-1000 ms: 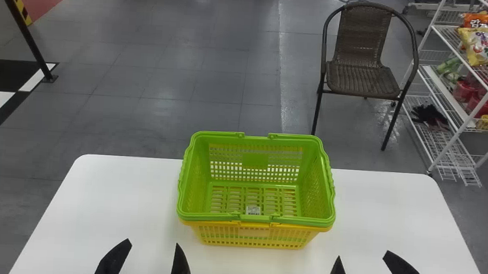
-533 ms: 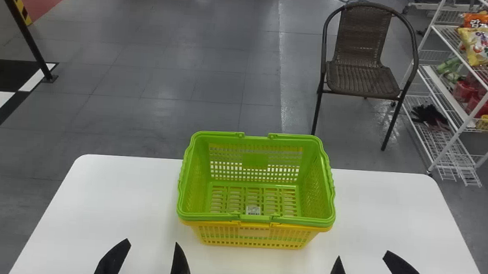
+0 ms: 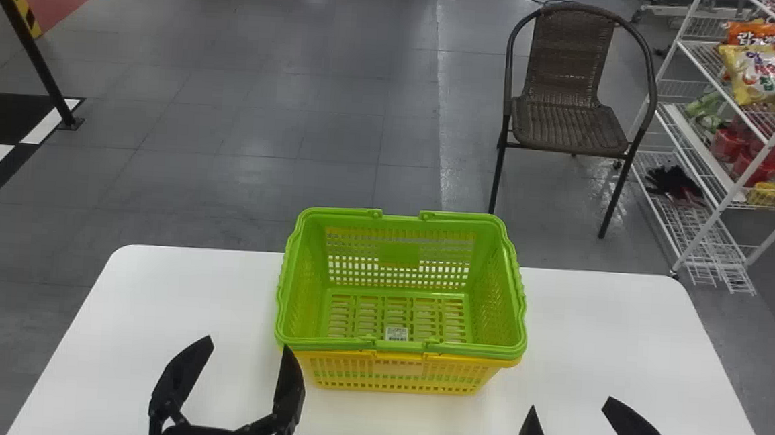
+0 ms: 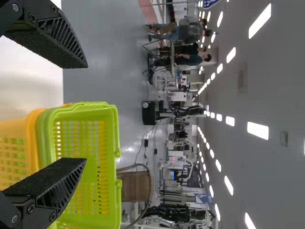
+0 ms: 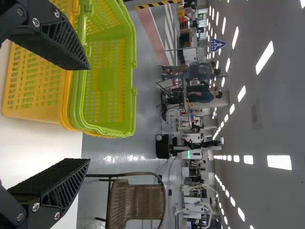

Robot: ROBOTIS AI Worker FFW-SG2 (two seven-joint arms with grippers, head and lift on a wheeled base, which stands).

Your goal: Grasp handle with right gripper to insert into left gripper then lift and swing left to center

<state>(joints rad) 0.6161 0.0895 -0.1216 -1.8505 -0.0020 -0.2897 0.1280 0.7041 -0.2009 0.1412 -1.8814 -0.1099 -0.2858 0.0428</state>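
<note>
Upper basket (image 3: 339, 344) nested in lower basket (image 3: 398, 381), on table (image 3: 153, 311), mid far edge. Chair (image 3: 568, 124) behind, right; rack (image 3: 721, 207) behind far right corner.

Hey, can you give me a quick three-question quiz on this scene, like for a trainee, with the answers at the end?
1. True or false: the green basket is nested in the yellow basket.

2. Which seat stands on the floor just beyond the white table?
A) a wooden bench
B) a woven chair
C) a round stool

3. Fill in the blank: the left gripper and the right gripper both have their fingers ____ (apart or together).

Key: 1 true; 2 B; 3 apart.
</note>
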